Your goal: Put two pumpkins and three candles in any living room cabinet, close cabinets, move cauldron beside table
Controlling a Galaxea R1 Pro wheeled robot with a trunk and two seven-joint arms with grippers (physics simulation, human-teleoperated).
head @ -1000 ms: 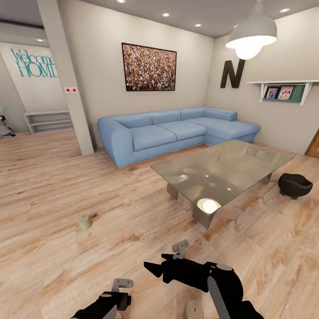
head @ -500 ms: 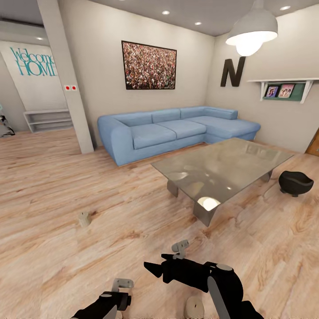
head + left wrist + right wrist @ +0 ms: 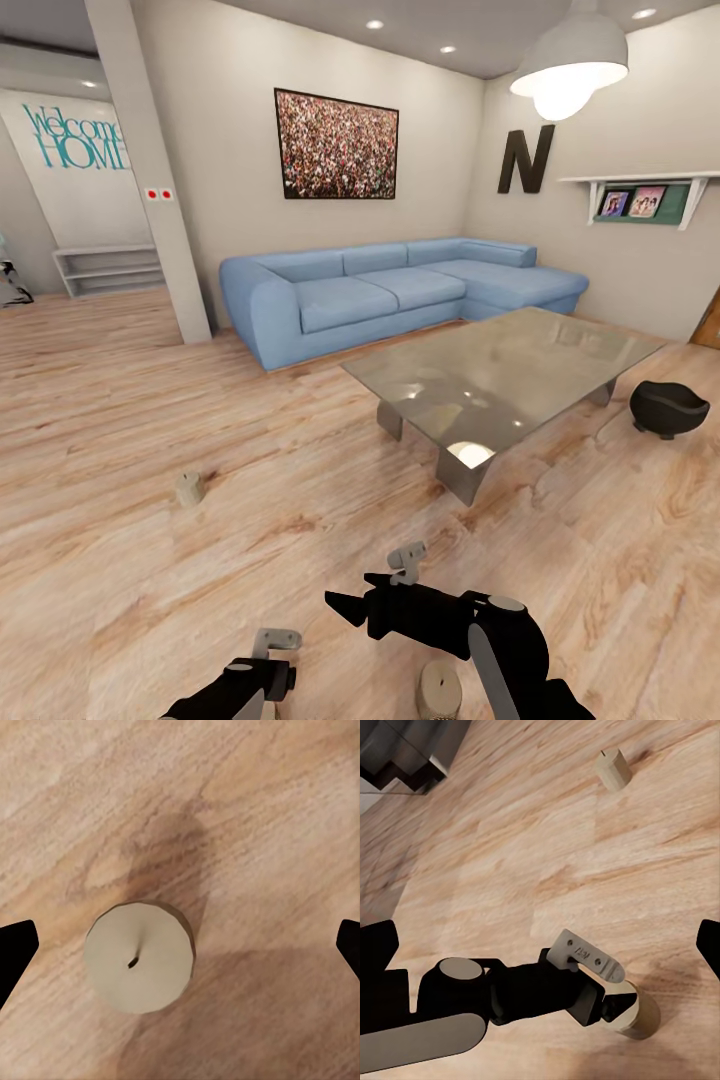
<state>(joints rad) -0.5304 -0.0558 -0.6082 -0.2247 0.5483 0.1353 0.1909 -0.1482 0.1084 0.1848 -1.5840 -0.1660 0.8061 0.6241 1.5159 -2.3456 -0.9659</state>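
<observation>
Honestly, the near candle (image 3: 139,958) is seen standing on the floor between the wide-open tips of the left pincer (image 3: 180,945), nothing gripped. Off-centre as it sits, it could get tipped on closing. The right pincer's (image 3: 540,945) tips are spread, empty.

matt waxy candle (image 3: 139,957) — grained wood floor (image 3: 285,832)

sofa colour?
Light blue sofa, clearest in the head view.
</observation>
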